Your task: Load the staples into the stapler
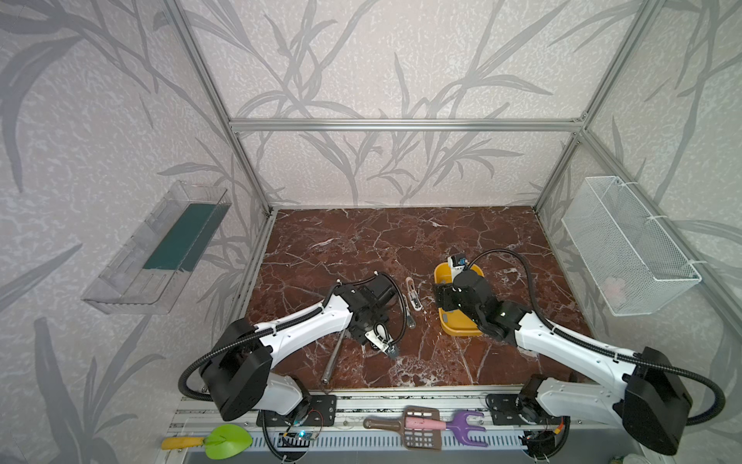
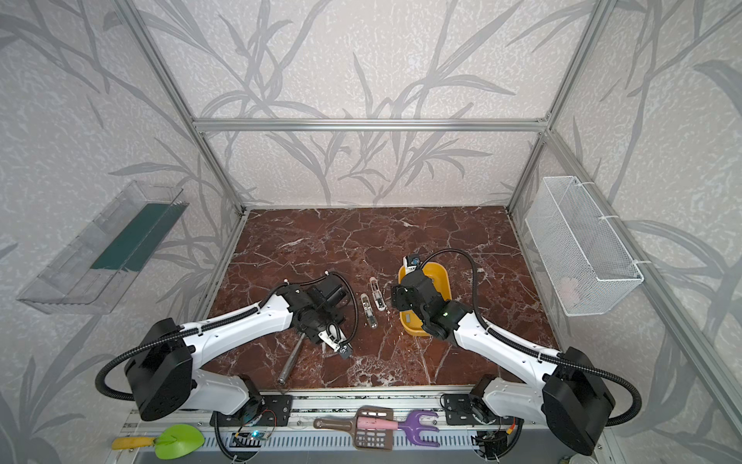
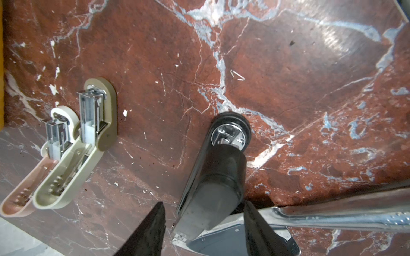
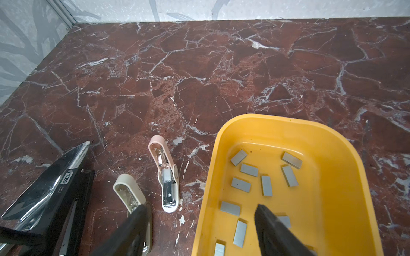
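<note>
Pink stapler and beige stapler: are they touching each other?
Apart. The right wrist view shows a strip of bare marble between the pink stapler and the beige stapler.

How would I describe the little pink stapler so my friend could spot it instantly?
Find the yellow tray of grey staples on the red marble table. Two small staplers lie opened flat beside it. The pink stapler is the one nearer the tray; its neighbour, the beige stapler, lies farther off, towards the big black stapler.
</note>
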### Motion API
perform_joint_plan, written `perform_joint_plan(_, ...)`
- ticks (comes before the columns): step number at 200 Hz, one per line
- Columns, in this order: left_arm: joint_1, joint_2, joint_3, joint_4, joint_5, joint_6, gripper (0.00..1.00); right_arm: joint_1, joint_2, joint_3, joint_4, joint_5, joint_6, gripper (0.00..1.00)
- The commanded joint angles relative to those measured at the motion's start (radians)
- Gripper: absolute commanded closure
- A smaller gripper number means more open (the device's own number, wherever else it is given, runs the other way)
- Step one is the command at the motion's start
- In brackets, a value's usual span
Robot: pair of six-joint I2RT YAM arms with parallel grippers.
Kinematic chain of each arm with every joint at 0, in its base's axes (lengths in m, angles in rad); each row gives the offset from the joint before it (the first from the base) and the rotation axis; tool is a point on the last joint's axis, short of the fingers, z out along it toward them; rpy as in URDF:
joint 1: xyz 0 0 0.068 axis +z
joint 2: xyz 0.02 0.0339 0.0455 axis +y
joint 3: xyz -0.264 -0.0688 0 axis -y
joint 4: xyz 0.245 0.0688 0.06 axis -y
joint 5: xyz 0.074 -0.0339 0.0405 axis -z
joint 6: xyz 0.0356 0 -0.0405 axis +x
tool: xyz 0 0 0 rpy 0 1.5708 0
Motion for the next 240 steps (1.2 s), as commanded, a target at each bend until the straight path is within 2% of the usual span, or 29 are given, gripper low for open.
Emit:
perform_joint_plan(1, -0.011, 0.024, 0.033, -0.046, 0.017, 0.0, 0.43, -0.003, 0.002, 0.011, 0.017, -0.012, 0.006, 0.24)
perform_joint_plan(196, -0.042, 0.149, 0.095, -0.112, 0.004, -0.053, 0.5, -0.008, 0.01, 0.015, 0.017, -0.039, 0.007, 0.24)
perform_joint_plan(213, -0.042, 0.159, 0.105, -0.121, -0.003, -0.054, 0.54, -0.009, 0.011, 0.016, 0.017, -0.042, 0.006, 0.24)
perform_joint_plan(240, -0.042, 0.157, 0.108, -0.13, -0.004, -0.05, 0.66, -0.009, 0.007, 0.014, 0.017, -0.043, 0.008, 0.24)
